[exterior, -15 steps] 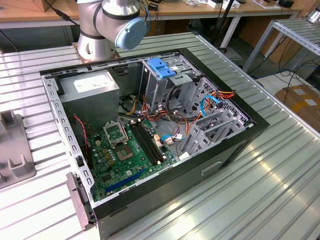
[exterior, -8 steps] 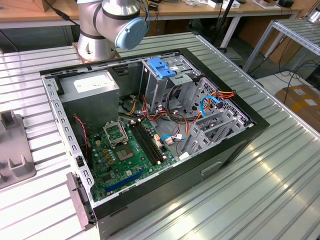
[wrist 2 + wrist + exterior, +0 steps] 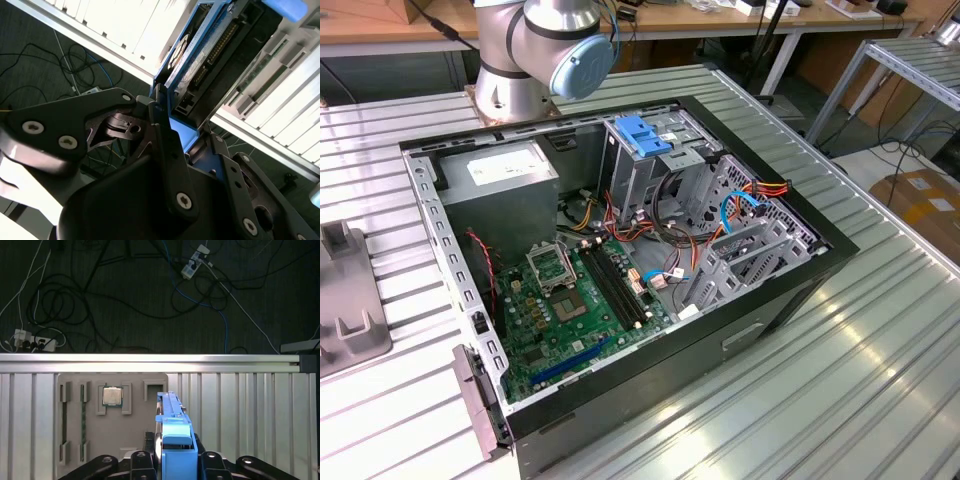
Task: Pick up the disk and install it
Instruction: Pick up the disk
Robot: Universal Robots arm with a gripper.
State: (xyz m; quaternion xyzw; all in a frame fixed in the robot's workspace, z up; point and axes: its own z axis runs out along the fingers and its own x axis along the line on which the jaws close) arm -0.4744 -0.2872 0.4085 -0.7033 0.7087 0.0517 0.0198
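Observation:
The disk (image 3: 210,55) is a flat drive with a grey body and bright blue carrier rails. My gripper (image 3: 165,107) is shut on its near end, and its black fingers (image 3: 167,145) clamp the blue rail. In the first wrist view the disk (image 3: 172,435) appears edge-on, standing upright between the gripper's (image 3: 172,460) black links. It is held above a ribbed aluminium table (image 3: 250,410). In the exterior view the open computer case (image 3: 620,250) lies on the table, with a metal drive cage (image 3: 645,160) inside it.
The arm's base (image 3: 520,60) stands behind the case. A grey parts tray (image 3: 110,415) below the disk holds a processor (image 3: 112,395) and long slots. A grey holder (image 3: 345,300) lies at the exterior view's left. Beyond the table edge (image 3: 150,357), cables cover the dark floor.

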